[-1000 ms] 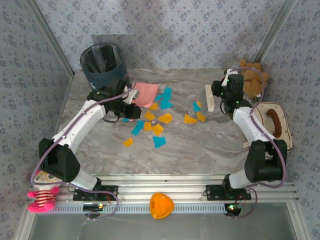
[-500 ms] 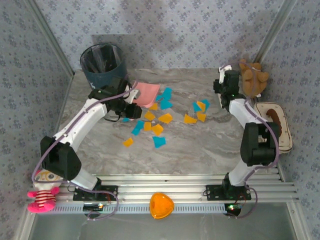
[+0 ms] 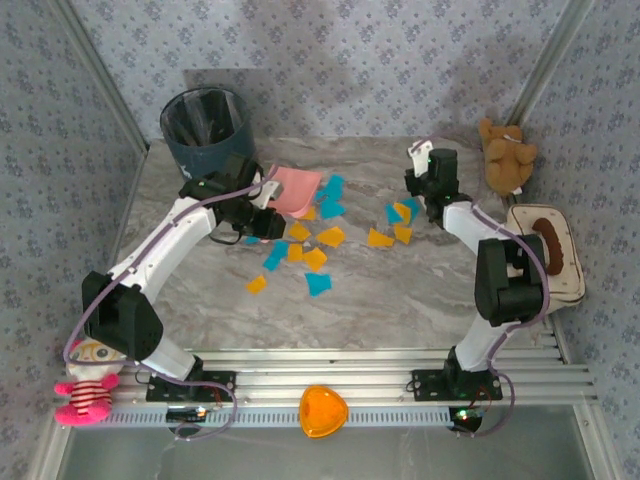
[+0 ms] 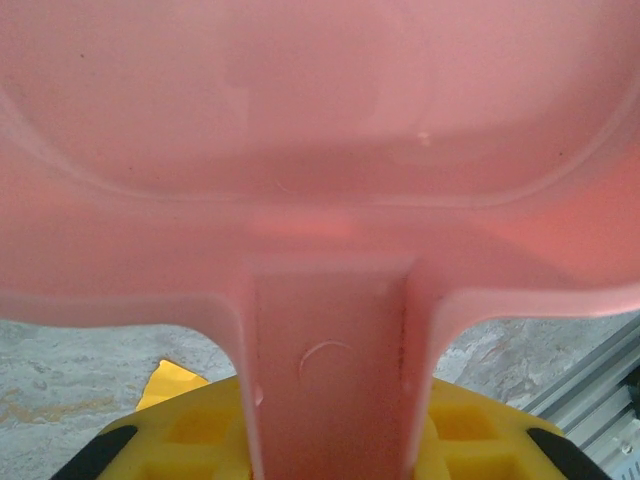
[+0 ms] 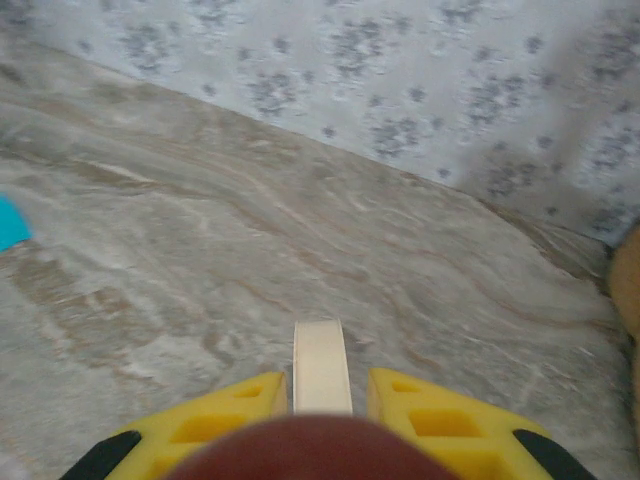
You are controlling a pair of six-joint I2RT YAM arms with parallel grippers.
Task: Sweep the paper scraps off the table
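Cyan and orange paper scraps [image 3: 312, 243] lie scattered over the middle of the table [image 3: 400, 295], with a smaller cluster [image 3: 398, 222] to the right. My left gripper [image 3: 262, 208] is shut on the handle of a pink dustpan [image 3: 296, 188] at the left edge of the scraps. In the left wrist view the dustpan [image 4: 320, 150] spreads ahead of my gripper [image 4: 330, 440], and one orange scrap [image 4: 170, 382] peeks out beneath it. My right gripper [image 3: 425, 186] sits just behind the right cluster, shut on a brush's cream handle [image 5: 320, 365]. A cyan scrap [image 5: 8, 222] lies at the far left.
A dark bin [image 3: 205, 125] stands at the back left behind the dustpan. A brown teddy [image 3: 505, 155] and a cream fabric basket line the right side. An orange heart dish [image 3: 322, 410] and a pink doll [image 3: 88, 385] sit by the front rails.
My right arm has swung left and turned its wrist, carrying the brush from the teddy's side to just behind the right cluster. The left arm and dustpan have barely moved.
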